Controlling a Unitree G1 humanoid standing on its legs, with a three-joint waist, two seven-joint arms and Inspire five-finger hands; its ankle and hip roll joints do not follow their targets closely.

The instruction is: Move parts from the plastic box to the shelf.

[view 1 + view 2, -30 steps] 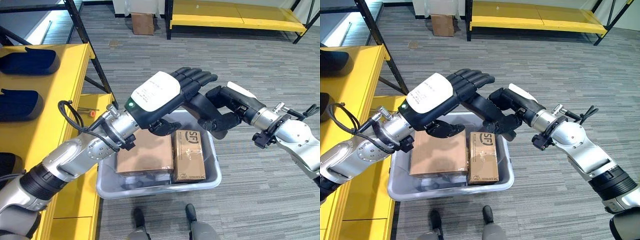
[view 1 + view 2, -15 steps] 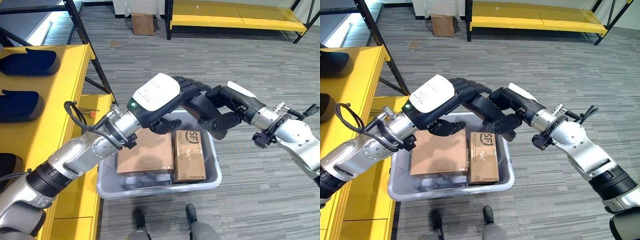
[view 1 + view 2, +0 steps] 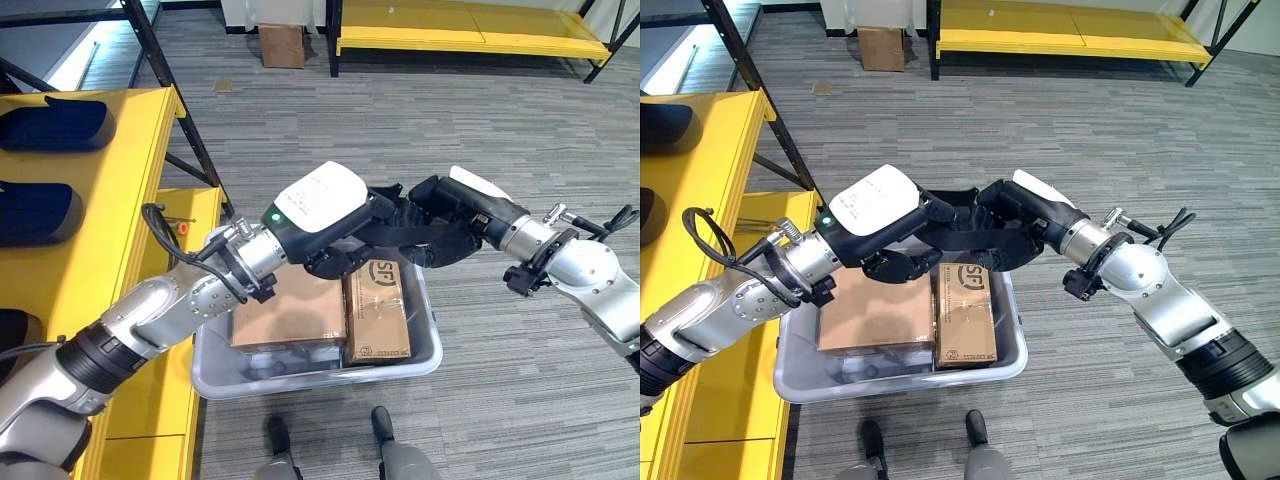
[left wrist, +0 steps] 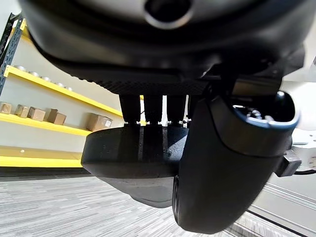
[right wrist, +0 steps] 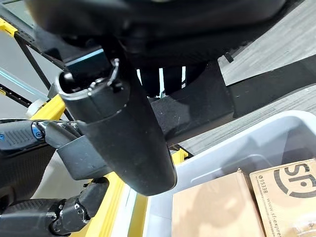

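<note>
Left hand (image 3: 335,235): frame centre, fingers closing on a black item also held by right hand (image 3: 440,225). Right hand: fingers closed, holding the black item. Parts: two cartons (image 3: 378,310) in grey box (image 3: 425,355), lower centre. Shelf (image 3: 90,200): left edge. Risk: hands overlap above the box; descending together could jam fingers.

One grey plastic box (image 3: 425,352) on the floor, two cardboard boxes inside it, a wide one (image 3: 290,318) and a narrow one (image 3: 378,312), one cardboard box (image 3: 281,44) far off, two yellow shelves (image 3: 90,190) (image 3: 470,25), three dark parts (image 3: 55,125) (image 3: 38,212) on the near shelf
</note>
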